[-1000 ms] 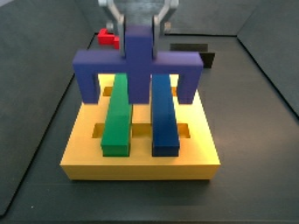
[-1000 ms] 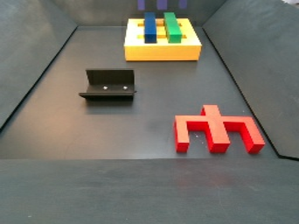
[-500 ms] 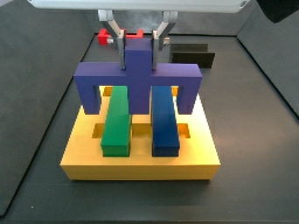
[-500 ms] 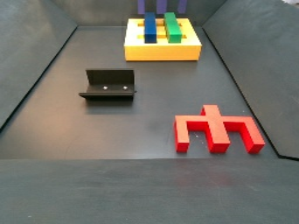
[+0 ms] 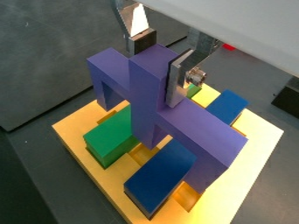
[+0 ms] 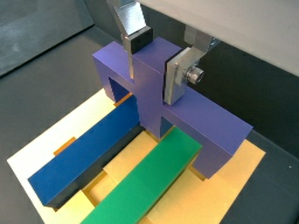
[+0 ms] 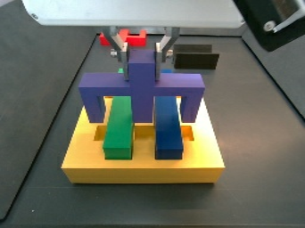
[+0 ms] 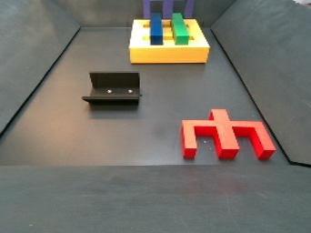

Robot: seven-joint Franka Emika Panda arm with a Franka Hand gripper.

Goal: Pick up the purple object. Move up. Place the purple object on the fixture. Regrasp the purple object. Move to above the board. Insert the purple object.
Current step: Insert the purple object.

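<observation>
The end effector (image 7: 143, 46) is in the upper middle of a side view, above the board (image 7: 143, 160), and its two silver fingers (image 5: 183, 77) are clamped on the middle stem of the purple object (image 7: 141, 82). In both wrist views one finger presses each side of this stem, with the dark pad of one finger (image 6: 138, 40) visible near the top of the purple object (image 6: 163, 101).

The purple object (image 5: 158, 105) stands upright across the board (image 5: 263, 175), with its outer prongs pointing down at the two sides of the green bar (image 7: 117, 126) and the blue bar (image 7: 167, 127). Whether the prongs touch the yellow surface cannot be told.

In a side view the fixture (image 8: 113, 88) stands left of centre on the dark tabletop (image 8: 145, 127), well apart from the board (image 8: 169, 53) at the top. The red block (image 8: 226, 136) lies flat at the lower right.
</observation>
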